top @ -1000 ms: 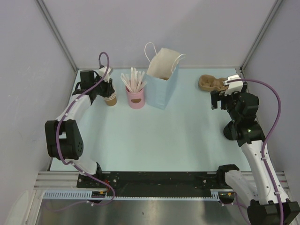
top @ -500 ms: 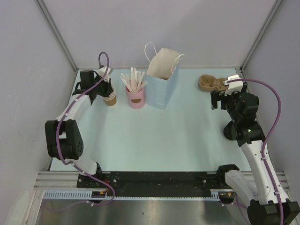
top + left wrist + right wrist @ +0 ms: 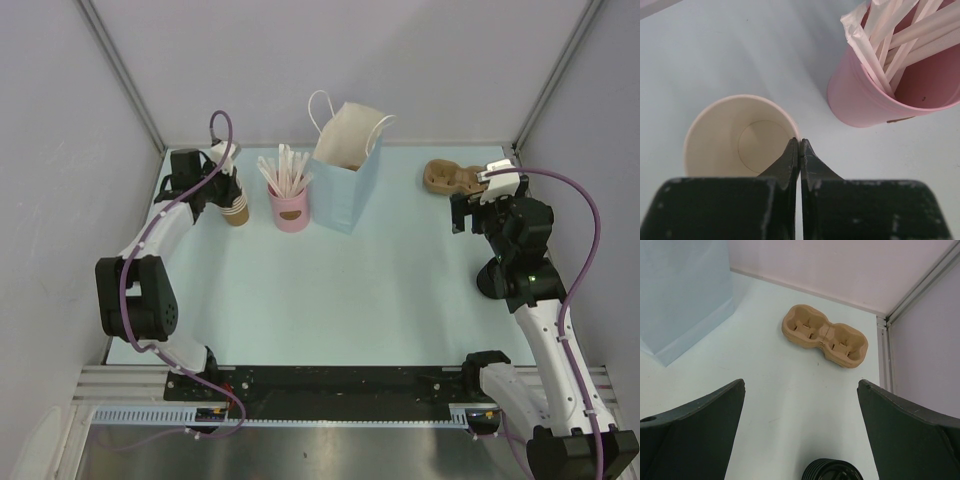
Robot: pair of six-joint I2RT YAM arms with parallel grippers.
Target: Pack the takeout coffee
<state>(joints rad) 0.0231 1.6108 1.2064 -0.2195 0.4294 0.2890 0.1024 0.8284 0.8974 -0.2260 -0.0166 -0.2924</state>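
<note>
A stack of tan lidless paper cups (image 3: 237, 211) stands at the far left, and the left wrist view looks straight down into the top cup (image 3: 735, 142). My left gripper (image 3: 799, 141) is shut on that cup's rim, one finger inside the wall and one outside; it also shows from above as the left gripper (image 3: 230, 190). My right gripper (image 3: 801, 385) hangs open over bare table at the right, seen from above as the right gripper (image 3: 474, 212). A black ribbed round stack (image 3: 834, 471), seemingly lids, lies just below it. The takeout coffee is out of view.
A pink cup of white straws (image 3: 289, 208) stands right beside the cup stack, close to my left fingers as the pink cup (image 3: 875, 100). The pale blue paper bag (image 3: 346, 170) stands open at the back centre. A brown pulp cup carrier (image 3: 824, 335) lies near the back right corner.
My left gripper has closed from partly open onto the rim of the top paper cup. The right arm and everything else have stayed put.
</note>
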